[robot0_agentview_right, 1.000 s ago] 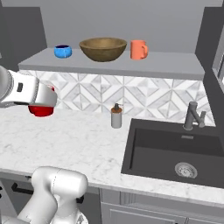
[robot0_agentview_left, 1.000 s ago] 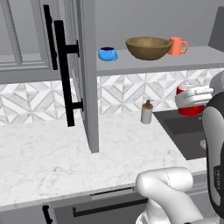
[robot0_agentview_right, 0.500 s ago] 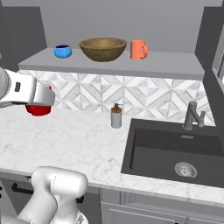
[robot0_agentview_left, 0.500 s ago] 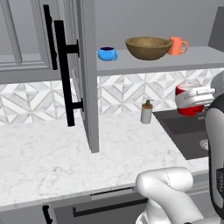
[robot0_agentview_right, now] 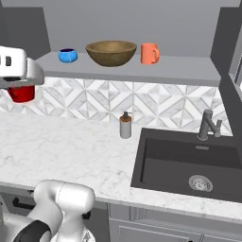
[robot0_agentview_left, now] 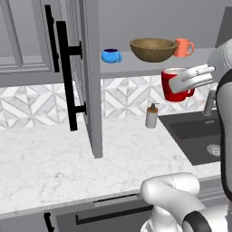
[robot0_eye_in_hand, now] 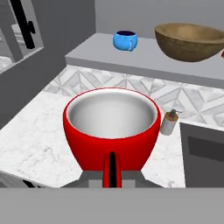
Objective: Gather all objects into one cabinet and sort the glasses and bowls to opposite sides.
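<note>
My gripper is shut on the handle of the red mug, held in the air just below the front of the grey cabinet shelf. In the hand view the red mug sits upright and empty above the gripper. On the shelf stand the blue mug at the left, the brown wooden bowl in the middle and the orange mug at the right. From the right base view the red mug hangs under the hand, left of the blue mug, bowl and orange mug.
The cabinet door stands open to the left of the shelf, its black bar handle facing outward. A grey soap dispenser stands on the marble counter beside the dark sink with its faucet.
The gripper has carried the red mug upward and to the left, closer to the shelf. The mugs and bowl on the shelf have not moved.
</note>
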